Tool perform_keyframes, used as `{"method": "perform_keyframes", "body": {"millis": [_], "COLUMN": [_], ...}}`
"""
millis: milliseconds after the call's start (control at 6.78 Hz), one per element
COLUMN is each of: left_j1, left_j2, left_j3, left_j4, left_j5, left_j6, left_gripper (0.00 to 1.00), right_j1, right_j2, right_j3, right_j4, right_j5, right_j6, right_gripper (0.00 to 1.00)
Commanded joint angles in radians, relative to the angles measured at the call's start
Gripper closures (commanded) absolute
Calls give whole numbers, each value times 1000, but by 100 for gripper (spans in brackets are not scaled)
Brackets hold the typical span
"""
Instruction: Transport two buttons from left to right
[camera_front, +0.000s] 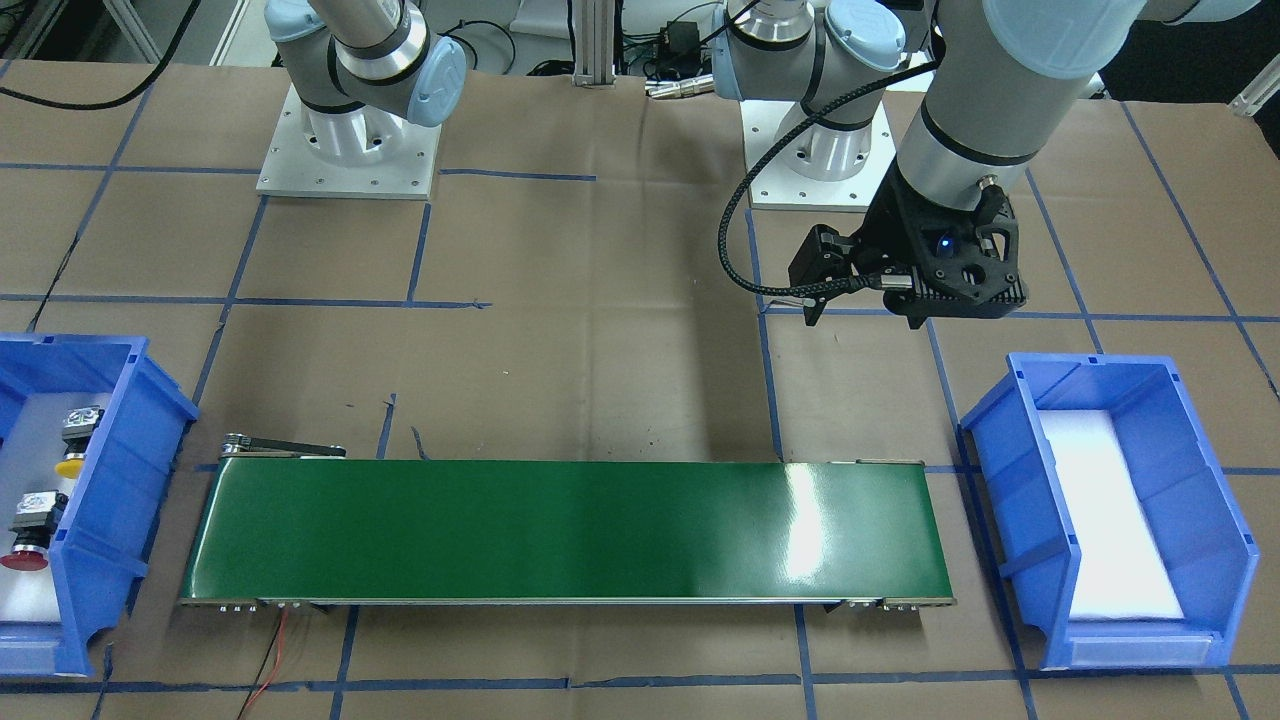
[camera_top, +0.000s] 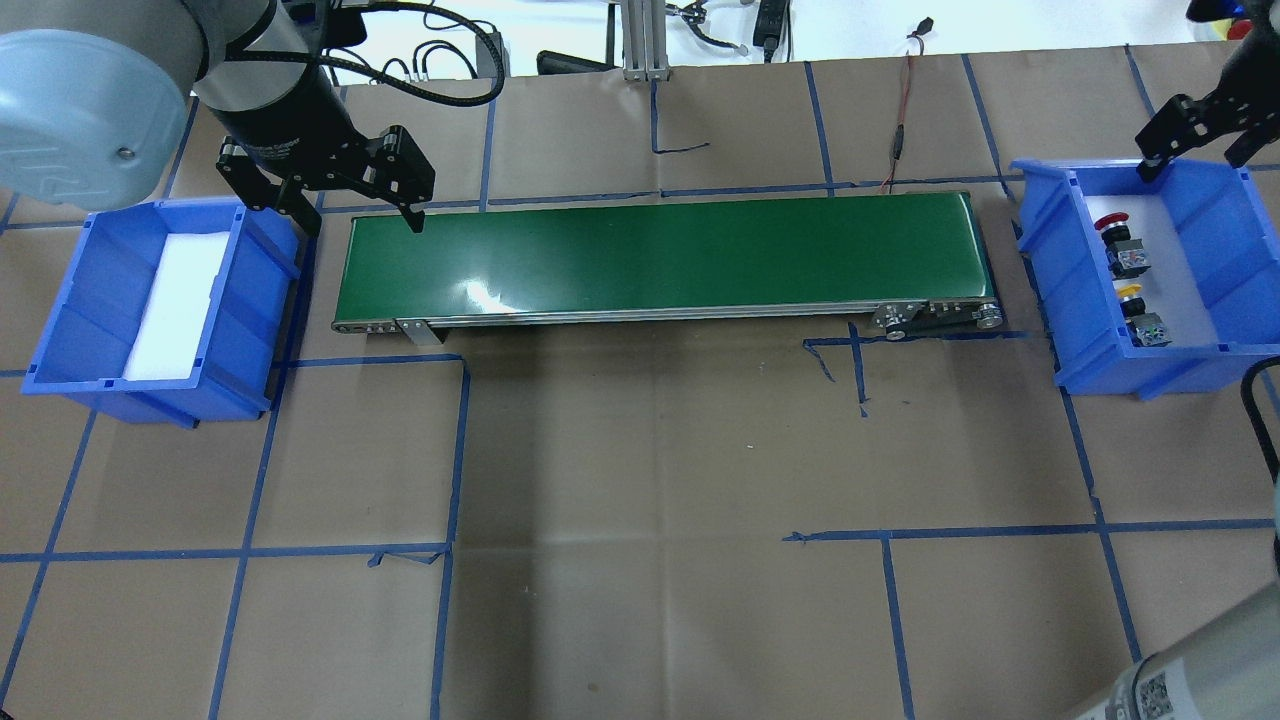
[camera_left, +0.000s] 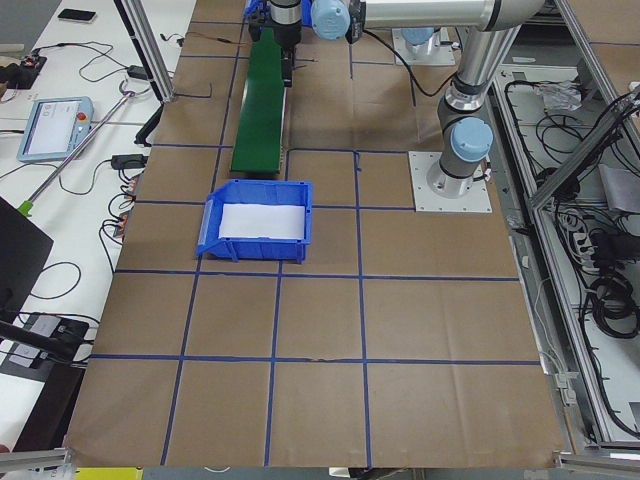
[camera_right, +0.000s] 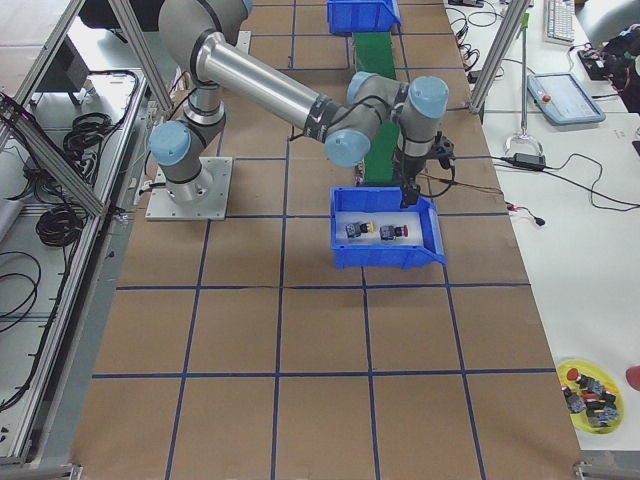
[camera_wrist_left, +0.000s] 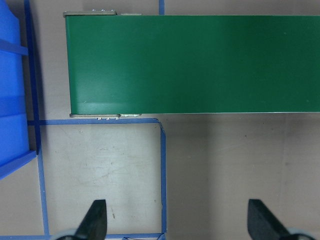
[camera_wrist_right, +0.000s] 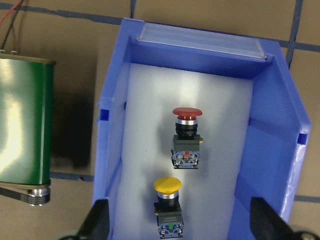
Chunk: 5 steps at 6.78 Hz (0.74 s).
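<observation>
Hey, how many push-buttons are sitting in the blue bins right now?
2. Both lie in the right bin, on its white foam: the red-capped button and, just beside it, the yellow-capped button. The left bin shows only a white foam pad; none appear hidden.

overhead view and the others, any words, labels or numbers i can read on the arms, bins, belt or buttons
Nothing can be read as text.
On the black wrist collar of the left arm: pale lettering, too blurred to read.
On the grey link of the right arm: a square code pattern, too small to read.
On the left blue plastic bin, right blue plastic bin, green conveyor belt, red-capped push-button, yellow-capped push-button: no lettering shows.
</observation>
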Motion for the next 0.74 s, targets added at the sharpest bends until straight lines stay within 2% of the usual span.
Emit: {"method": "perform_keyframes", "body": {"millis": [0,295,442,590], "left_j1": [0,0,0,0], "left_j2": [0,-2,0,-2], "left_j3": [0,0,0,-2], "left_j4": [0,0,0,-2], "left_j5": [0,0,0,0], "left_j6": [0,0,0,2], "left_gripper": [0,0,0,0], "right_j1": [84,217,308,377], "right_j2": [-132,-202,-238,-272], "right_j3": [3,16,17,34], "right_j4": [36,108,178,280], "right_j5": [70,57,58,66], "right_j6": [47,240,320,322], "right_gripper": [0,0,0,0]}}
